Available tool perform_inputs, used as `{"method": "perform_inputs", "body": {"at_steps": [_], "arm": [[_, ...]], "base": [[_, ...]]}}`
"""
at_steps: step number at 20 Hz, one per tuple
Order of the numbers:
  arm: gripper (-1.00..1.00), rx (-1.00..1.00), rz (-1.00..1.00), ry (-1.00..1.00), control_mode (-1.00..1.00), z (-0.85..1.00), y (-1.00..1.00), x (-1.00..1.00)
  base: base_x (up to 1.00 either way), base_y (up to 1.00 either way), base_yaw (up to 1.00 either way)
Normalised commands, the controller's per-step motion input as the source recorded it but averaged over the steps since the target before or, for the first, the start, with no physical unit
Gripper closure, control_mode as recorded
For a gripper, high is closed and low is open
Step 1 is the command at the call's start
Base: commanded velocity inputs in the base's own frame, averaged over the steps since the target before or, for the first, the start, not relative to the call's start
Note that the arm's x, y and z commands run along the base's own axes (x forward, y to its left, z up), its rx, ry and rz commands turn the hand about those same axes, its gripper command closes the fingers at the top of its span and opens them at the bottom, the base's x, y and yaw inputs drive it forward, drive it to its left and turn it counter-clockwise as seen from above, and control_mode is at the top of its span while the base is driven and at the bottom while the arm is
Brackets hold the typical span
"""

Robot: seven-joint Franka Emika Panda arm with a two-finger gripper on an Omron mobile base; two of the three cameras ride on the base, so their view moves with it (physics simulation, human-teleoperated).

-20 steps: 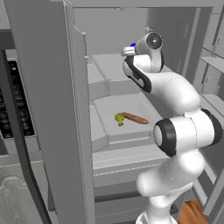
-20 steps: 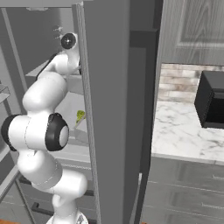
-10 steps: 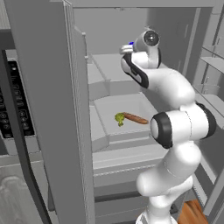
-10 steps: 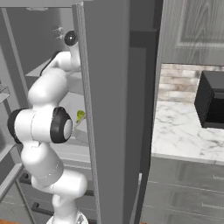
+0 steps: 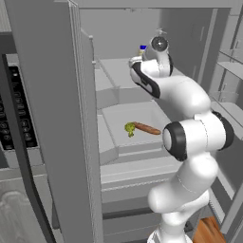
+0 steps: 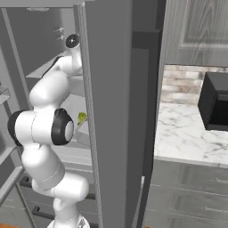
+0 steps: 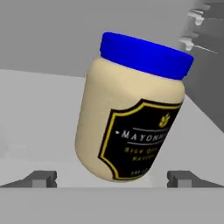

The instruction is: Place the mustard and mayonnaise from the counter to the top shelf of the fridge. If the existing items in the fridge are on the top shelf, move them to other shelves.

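The mayonnaise point(image 7: 131, 127), a tan jar with a blue lid and a dark label, is tilted at the pale grey top shelf point(image 7: 39, 109) of the fridge. My gripper point(image 7: 112, 179) is open, with one fingertip point(image 7: 43, 178) on each side of the jar's base and a gap to it. In the left base view the jar's blue lid point(image 5: 143, 48) peeks out beside my hand at the top shelf point(image 5: 118, 71). The existing items, a broccoli floret point(image 5: 129, 128) and a sausage stick point(image 5: 147, 128), lie on the tray shelf below. The mustard is out of view.
The open fridge door point(image 5: 57, 118) stands close on my left, and its door shelves point(image 5: 232, 66) are on the right. A black appliance panel point(image 5: 12, 109) is at the far left. The marble counter point(image 6: 187, 133) carries a black microwave point(image 6: 216, 102).
My hand has shifted slightly left at the top shelf. The jaws have opened and let go of the jar, and the broccoli and sausage have not moved.
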Motion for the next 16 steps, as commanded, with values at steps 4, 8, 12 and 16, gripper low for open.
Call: {"method": "perform_inputs", "body": {"at_steps": [4,8,12,16], "arm": [[-1.0,-0.04,0.0,-0.01,-1.0,-0.68,0.0,0.0],[-1.0,0.0,-0.01,-0.02,-1.0,0.03,0.0,-0.53],[-1.0,0.04,-0.09,0.04,-1.0,0.72,0.0,-0.94],[-1.0,0.08,-0.1,0.11,-1.0,1.0,0.0,-1.0]], "base": [[0.0,0.0,0.0],[0.0,0.0,0.0],[0.0,0.0,0.0],[0.0,0.0,0.0]]}}
